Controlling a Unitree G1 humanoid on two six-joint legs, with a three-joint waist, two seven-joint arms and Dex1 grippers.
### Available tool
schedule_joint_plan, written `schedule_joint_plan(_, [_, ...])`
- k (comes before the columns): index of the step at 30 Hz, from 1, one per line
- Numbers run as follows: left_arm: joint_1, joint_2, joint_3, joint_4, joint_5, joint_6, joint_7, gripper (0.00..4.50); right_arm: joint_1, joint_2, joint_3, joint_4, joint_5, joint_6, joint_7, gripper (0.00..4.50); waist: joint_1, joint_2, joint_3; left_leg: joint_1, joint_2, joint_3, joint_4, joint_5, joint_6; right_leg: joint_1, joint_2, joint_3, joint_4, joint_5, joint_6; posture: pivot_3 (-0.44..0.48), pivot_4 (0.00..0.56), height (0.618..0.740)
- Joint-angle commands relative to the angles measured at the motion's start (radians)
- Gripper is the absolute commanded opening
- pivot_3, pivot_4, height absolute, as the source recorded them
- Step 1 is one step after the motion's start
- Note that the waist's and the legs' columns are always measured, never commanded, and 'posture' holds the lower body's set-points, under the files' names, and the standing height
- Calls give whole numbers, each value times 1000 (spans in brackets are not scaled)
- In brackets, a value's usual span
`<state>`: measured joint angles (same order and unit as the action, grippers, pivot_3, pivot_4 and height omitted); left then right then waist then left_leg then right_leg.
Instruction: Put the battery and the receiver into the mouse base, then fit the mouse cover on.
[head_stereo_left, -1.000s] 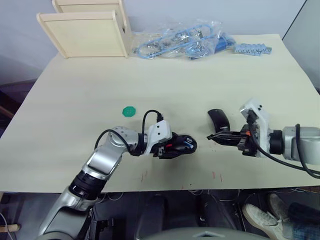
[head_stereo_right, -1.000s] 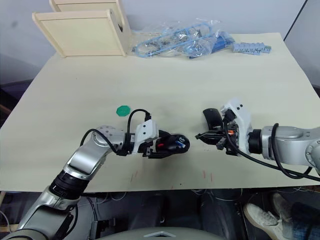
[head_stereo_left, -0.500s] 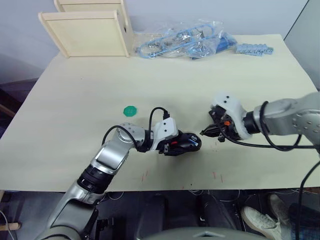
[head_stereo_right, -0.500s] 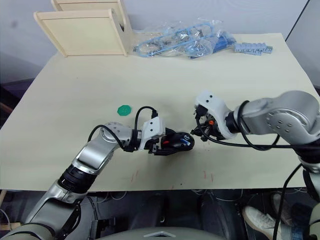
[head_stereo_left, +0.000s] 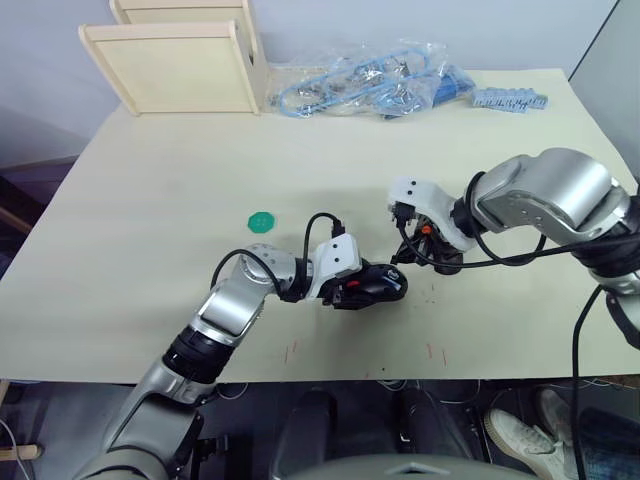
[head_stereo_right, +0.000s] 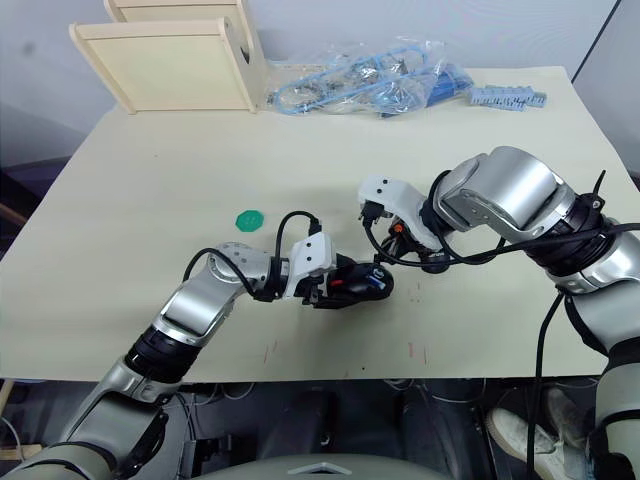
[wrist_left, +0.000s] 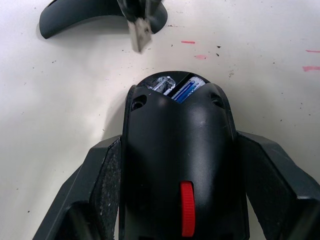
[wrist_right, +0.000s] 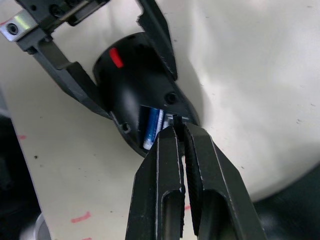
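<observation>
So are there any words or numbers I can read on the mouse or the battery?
None can be read.
Battery: blue with pale marks, too blurred to read.
Mouse base: no writing shows, just a red wheel.
Mouse cover: no lettering can be made out.

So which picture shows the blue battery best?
The right wrist view: the battery lies in the mouse base just beyond the right end effector. The left wrist view shows one end; the eye views show a blue speck.
</observation>
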<state>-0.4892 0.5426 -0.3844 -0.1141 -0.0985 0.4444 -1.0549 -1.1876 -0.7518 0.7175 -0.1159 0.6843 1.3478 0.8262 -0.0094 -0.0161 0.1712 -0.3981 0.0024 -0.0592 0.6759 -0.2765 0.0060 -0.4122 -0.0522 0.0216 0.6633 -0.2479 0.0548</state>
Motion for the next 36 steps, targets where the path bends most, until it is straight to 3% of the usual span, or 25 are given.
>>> schedule_joint_plan(1, [0,-10,-22,13,24,-4,15,2875,-40,19,15,8,-53,12,47,0,0,0,0,0,0,0,0,0,0,0,0,0,0,0,0,0,150,740])
schedule_joint_plan(36, [2,-12,-23,38,31,-28,15,2875,83,124,-105,7,-145,146,-25,0,-1,1,0,0,0,-1,0,0,0,0,0,0,0,0,0,0,150,740])
